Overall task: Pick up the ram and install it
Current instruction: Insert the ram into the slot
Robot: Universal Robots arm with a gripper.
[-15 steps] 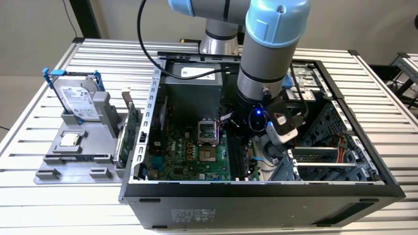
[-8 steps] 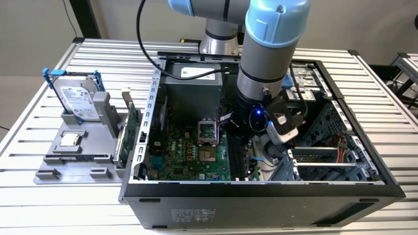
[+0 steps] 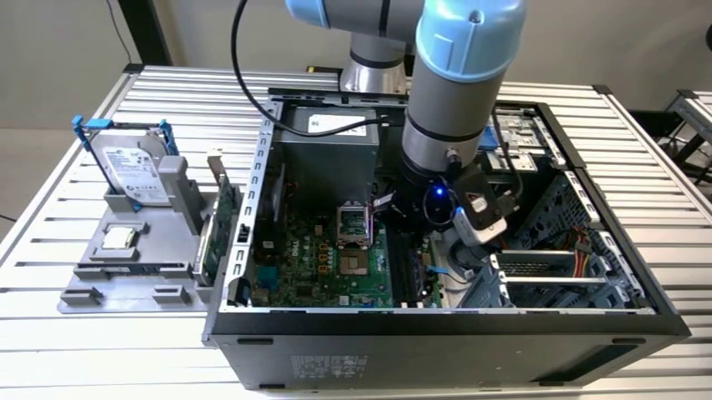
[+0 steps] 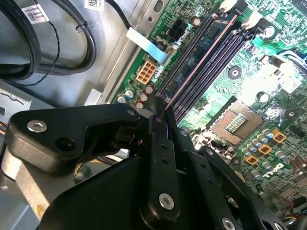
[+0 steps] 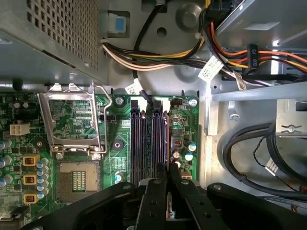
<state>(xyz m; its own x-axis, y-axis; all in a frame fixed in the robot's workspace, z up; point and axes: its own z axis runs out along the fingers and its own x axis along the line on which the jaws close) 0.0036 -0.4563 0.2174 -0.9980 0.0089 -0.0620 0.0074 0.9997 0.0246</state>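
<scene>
Printed matter, mostly illegible:
- Hard drive (image 3: 132, 171), exterior view's left: white face label.
- Power supply (image 3: 333, 133), far end of the case: white sticker.
- Case front panel (image 3: 445, 362), near side: pale sticker.
- Cable tags (image 5: 209, 68) in the first wrist view: small print, unreadable.

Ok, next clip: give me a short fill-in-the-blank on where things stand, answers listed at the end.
1. The gripper hangs inside the open computer ____.
2. The thin edge of the ram stands in one of the black motherboard ____.
3. In the first wrist view, the open processor socket lies beside the slots, and its metal frame is ____.
4. In the exterior view, the silver hard drive sits in a ____ frame outside the case.

Answers: case; slots; empty; blue
</scene>
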